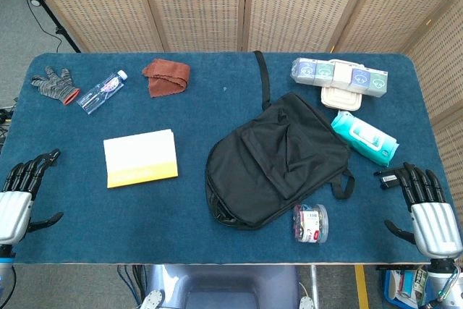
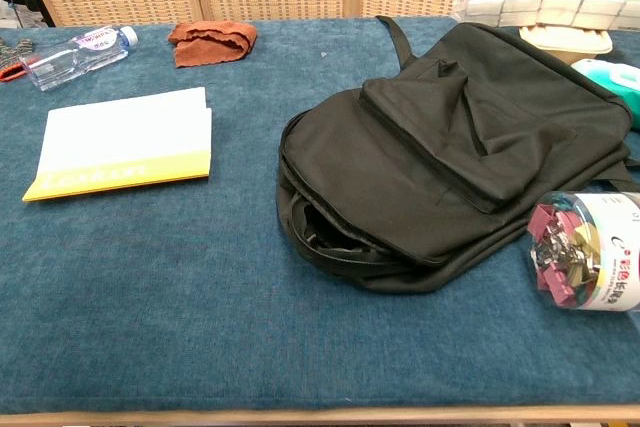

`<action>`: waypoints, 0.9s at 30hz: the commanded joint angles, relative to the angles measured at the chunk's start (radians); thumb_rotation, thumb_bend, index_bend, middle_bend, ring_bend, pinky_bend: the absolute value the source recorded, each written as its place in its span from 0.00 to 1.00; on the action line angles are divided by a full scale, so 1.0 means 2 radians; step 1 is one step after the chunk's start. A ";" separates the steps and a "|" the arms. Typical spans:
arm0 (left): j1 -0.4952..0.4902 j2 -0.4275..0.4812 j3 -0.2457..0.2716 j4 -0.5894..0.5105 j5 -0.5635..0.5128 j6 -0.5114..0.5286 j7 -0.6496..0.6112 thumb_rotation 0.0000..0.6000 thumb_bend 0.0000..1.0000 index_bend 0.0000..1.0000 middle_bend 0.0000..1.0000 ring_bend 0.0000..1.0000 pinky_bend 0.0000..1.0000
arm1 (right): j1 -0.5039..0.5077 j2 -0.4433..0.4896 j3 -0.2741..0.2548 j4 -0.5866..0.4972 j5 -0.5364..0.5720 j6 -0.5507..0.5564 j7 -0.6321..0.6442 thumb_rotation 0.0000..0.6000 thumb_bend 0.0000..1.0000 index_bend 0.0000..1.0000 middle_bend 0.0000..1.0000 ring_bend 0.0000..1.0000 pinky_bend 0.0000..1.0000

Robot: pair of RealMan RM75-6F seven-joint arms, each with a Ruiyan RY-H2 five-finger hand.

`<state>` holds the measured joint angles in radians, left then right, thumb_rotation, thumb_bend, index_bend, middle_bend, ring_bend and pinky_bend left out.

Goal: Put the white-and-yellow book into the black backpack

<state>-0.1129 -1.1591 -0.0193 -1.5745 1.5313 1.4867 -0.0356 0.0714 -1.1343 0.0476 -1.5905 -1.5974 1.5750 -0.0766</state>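
The white-and-yellow book (image 1: 140, 157) (image 2: 122, 143) lies flat on the blue table, left of centre, its yellow strip toward the front. The black backpack (image 1: 278, 161) (image 2: 450, 147) lies flat in the middle, its opening facing the front edge and slightly gaping. My left hand (image 1: 20, 193) hovers at the table's left front edge, fingers apart, holding nothing. My right hand (image 1: 425, 204) is at the right front edge, also spread and empty. Neither hand shows in the chest view.
A jar of binder clips (image 1: 311, 223) (image 2: 590, 250) lies by the backpack's front right. A teal wipes pack (image 1: 364, 137), tissue packs (image 1: 340, 74), a brown cloth (image 1: 166, 77), a water bottle (image 1: 101, 92) and a glove (image 1: 54, 83) lie along the back.
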 commanded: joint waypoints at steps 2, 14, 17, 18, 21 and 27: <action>-0.001 0.000 0.000 0.000 -0.002 -0.003 0.000 1.00 0.00 0.00 0.00 0.00 0.00 | 0.000 0.002 0.001 -0.003 0.005 -0.005 0.000 1.00 0.00 0.00 0.00 0.00 0.00; -0.055 -0.069 -0.017 0.054 -0.045 -0.107 0.012 1.00 0.00 0.00 0.00 0.00 0.00 | -0.002 0.011 0.003 -0.011 0.008 -0.006 0.020 1.00 0.00 0.00 0.00 0.00 0.00; -0.075 -0.105 -0.024 0.086 -0.050 -0.129 0.023 1.00 0.00 0.00 0.00 0.00 0.00 | -0.001 0.013 0.004 -0.010 0.012 -0.010 0.027 1.00 0.00 0.00 0.00 0.00 0.00; -0.079 -0.112 -0.025 0.092 -0.051 -0.133 0.024 1.00 0.00 0.00 0.00 0.00 0.00 | -0.001 0.013 0.004 -0.010 0.012 -0.011 0.028 1.00 0.00 0.00 0.00 0.00 0.00; -0.091 -0.131 -0.031 0.104 -0.054 -0.143 0.029 1.00 0.00 0.00 0.00 0.00 0.00 | -0.001 0.014 0.005 -0.010 0.015 -0.012 0.033 1.00 0.00 0.00 0.00 0.00 0.00; -0.109 -0.157 -0.043 0.124 -0.069 -0.155 0.043 1.00 0.00 0.00 0.00 0.00 0.00 | 0.000 0.016 0.006 -0.009 0.018 -0.015 0.041 1.00 0.00 0.00 0.00 0.00 0.00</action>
<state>-0.3239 -1.4667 -0.1006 -1.3339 1.4002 1.1822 0.0443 0.0706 -1.1024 0.0603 -1.6088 -1.5625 1.5451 0.0044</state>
